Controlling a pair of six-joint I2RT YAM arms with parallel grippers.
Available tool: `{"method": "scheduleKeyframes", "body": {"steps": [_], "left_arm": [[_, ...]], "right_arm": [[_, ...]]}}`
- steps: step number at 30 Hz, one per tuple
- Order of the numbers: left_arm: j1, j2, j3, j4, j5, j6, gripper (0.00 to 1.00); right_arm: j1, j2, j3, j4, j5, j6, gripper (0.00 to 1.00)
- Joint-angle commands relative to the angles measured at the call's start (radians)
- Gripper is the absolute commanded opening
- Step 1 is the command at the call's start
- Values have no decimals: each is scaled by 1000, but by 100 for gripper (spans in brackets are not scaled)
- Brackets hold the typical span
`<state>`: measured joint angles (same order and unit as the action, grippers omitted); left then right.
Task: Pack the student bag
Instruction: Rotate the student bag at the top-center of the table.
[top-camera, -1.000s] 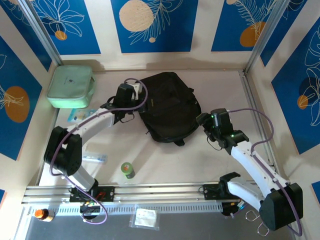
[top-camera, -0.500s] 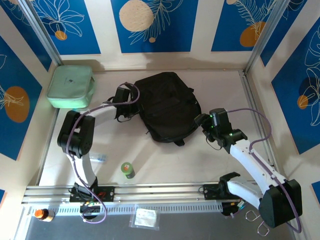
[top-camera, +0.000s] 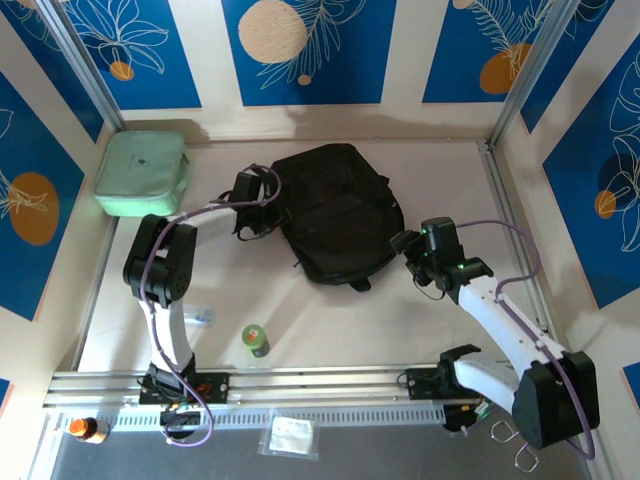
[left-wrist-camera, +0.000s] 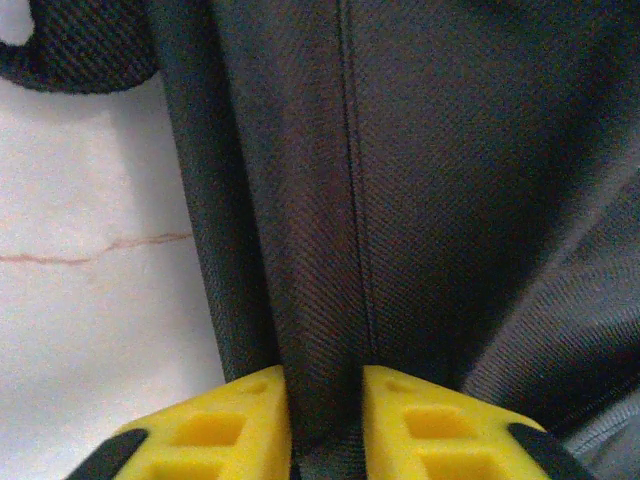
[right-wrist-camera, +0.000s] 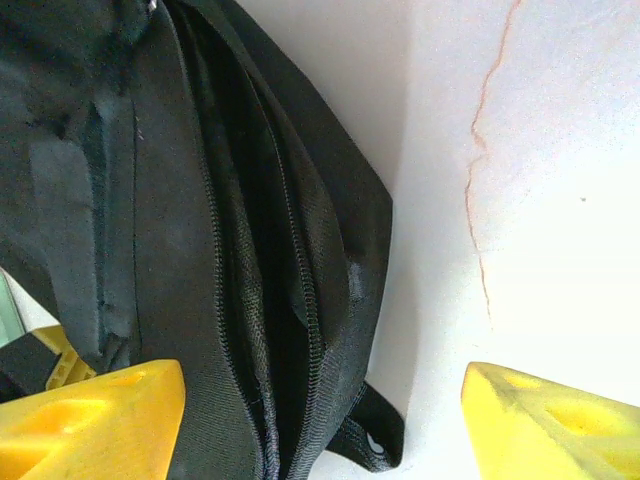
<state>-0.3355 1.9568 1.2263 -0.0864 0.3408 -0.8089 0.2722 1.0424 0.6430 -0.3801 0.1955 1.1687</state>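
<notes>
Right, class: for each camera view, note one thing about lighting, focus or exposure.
Top external: even light, sharp, shadows soft around the student bag. Left wrist: fabric weave crisp, left tool blurred at the bottom edge. Right wrist: table glares to near white, right tool out of focus.

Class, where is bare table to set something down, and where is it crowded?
Free: between the black fabric backpack and the near metal rail, right of the small green bottle. Crowded: left side, around the mint green zip case.
</notes>
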Motion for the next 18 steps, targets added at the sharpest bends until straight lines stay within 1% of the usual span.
{"method": "scheduleKeyframes", "body": {"steps": [1, 6, 7, 10, 13, 15, 17, 18], "left_arm": [[7, 20, 27, 16, 47, -4, 16], [7, -12, 16, 43, 64, -2, 1], [6, -19, 18, 44, 69, -1, 0], [7, -47, 19, 43, 89, 4, 0], [7, -87, 11, 47, 111, 2, 0], [7, -117, -2, 52, 116, 5, 0], [7, -143, -15, 54, 120, 10, 0], [6, -151, -19, 54, 125, 11, 0]], "right_arm": [[-9, 51, -2, 50, -102, -41, 73], [-11, 159, 33, 88, -194, -80, 70], [-12, 182, 41, 91, -203, -85, 69], [-14, 238, 59, 96, -214, -103, 59], [-24, 278, 72, 104, -198, -127, 44], [-40, 305, 82, 104, -175, -135, 39], [-73, 337, 98, 125, -178, -143, 34], [-84, 354, 108, 136, -177, -149, 33]]}}
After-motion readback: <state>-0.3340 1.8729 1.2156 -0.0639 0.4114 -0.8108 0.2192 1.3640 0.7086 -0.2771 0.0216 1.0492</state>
